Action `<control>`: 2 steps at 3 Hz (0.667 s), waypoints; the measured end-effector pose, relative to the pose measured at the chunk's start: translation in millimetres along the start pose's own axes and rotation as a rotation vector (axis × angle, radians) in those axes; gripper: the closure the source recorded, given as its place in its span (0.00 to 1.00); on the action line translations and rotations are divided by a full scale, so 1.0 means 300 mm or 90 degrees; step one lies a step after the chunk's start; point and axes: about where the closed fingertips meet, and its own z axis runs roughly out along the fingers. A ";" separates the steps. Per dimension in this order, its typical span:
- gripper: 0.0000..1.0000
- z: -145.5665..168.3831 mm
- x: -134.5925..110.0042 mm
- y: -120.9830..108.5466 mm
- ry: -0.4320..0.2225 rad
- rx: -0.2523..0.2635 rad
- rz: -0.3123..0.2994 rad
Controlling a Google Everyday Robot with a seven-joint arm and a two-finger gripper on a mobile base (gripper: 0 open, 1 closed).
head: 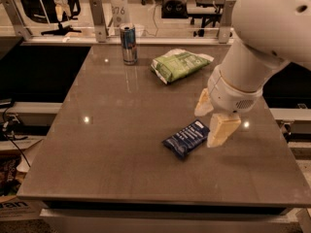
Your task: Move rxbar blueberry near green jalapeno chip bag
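Gripper [206,128] spread just beside rxbar blueberry [186,139], arm [262,42] cut off top right

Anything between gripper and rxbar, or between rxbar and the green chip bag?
Nothing visible. The gripper, open, is at the right end of the rxbar blueberry. Only bare table lies between it and the green jalapeno chip bag; the drink can stands well left.

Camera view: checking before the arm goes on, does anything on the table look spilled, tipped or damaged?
Nothing stands out. The rxbar blueberry lies flat and diagonal, the green jalapeno chip bag lies intact, and the can stands upright at the far edge. The gripper hovers open at the bar's right end.
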 end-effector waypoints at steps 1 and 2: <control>0.00 0.001 -0.002 0.000 0.000 0.000 -0.001; 0.00 0.001 -0.002 0.000 0.000 0.000 -0.001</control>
